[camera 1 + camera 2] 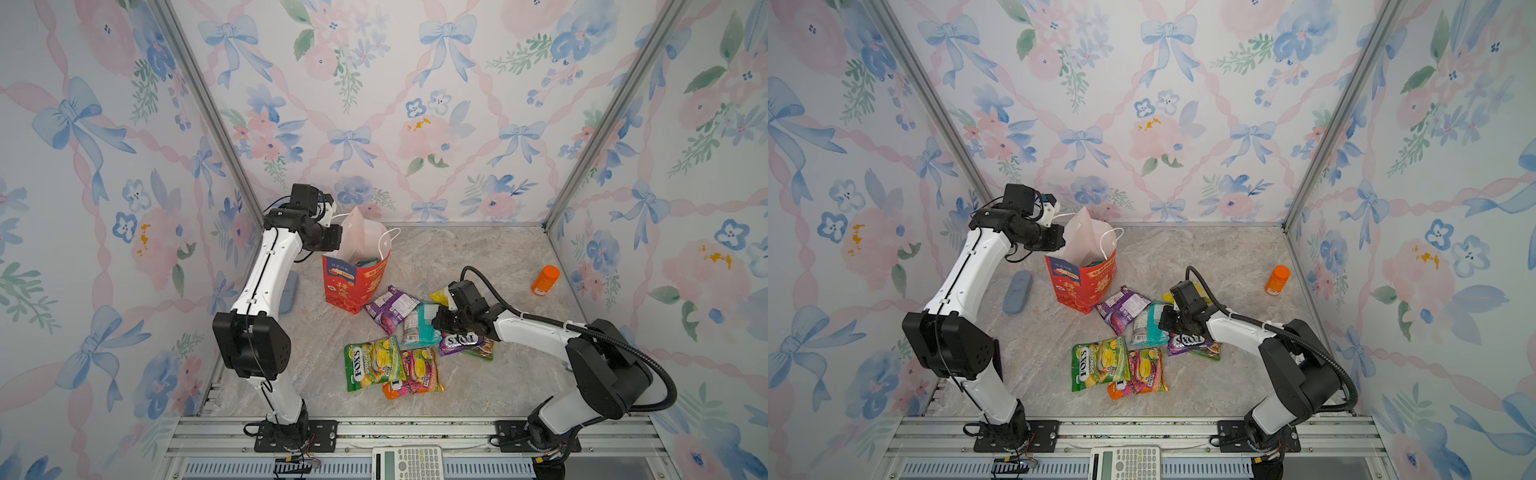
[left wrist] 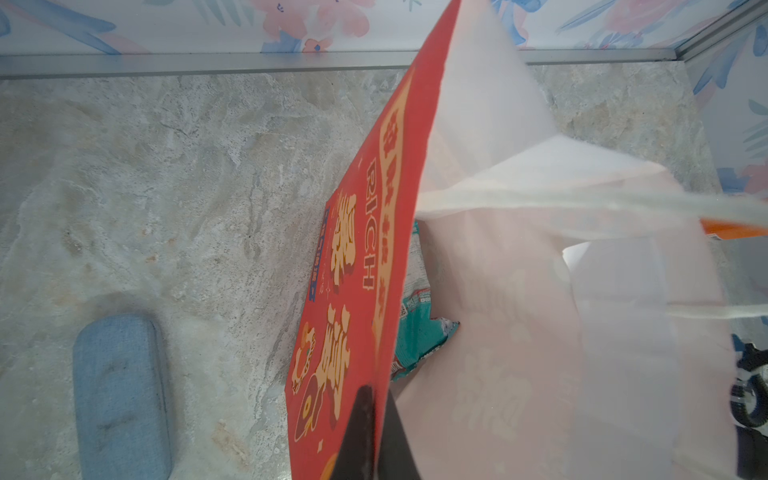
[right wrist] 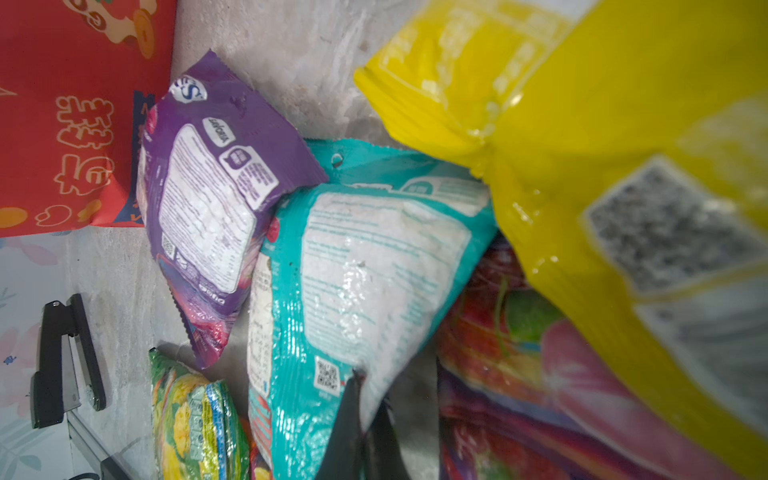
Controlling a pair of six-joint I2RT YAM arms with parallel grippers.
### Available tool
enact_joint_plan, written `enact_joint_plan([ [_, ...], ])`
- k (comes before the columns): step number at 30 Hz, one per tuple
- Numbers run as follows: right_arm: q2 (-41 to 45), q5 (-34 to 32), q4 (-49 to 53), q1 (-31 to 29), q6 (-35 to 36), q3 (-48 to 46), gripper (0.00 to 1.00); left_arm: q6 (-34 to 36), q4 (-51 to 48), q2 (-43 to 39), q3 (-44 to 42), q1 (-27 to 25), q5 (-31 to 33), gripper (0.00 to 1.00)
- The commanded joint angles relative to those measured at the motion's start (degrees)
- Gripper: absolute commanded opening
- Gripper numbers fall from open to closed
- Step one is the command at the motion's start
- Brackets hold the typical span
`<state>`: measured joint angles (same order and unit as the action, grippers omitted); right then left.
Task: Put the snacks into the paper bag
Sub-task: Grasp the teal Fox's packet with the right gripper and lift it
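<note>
The red paper bag (image 2: 353, 316) has the word RICH in gold letters down its side, next to big gold Chinese signs. In a top view its blue side panel shows what looks like 100%. The green packet (image 1: 370, 368) says FOX'S in big letters, with what looks like SPRING TEA beside it. The dark purple packet (image 1: 459, 341) also says FOX'S, upside down. The teal packet (image 3: 374, 270) has a white label and a small square code. The yellow packet (image 3: 582, 124) has a big blurry square code. The tiny print on them, and on the lighter purple packet (image 3: 208, 187), cannot be read.
</note>
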<state>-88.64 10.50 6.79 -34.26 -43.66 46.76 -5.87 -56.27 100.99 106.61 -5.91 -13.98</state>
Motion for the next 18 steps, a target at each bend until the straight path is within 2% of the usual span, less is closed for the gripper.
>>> enact_joint_plan([
  [1, 3.9, -2.2, 4.0, 0.4, 2.1, 2.7, 0.03, -0.5, -0.2, 0.5, -0.8, 0.2, -0.5, 0.0],
  [18, 14.2, -8.9, 16.1, 0.0, 9.5, 9.7, 0.01, -0.6, -0.1, 0.7, -0.6, 0.2, -0.8, 0.0],
])
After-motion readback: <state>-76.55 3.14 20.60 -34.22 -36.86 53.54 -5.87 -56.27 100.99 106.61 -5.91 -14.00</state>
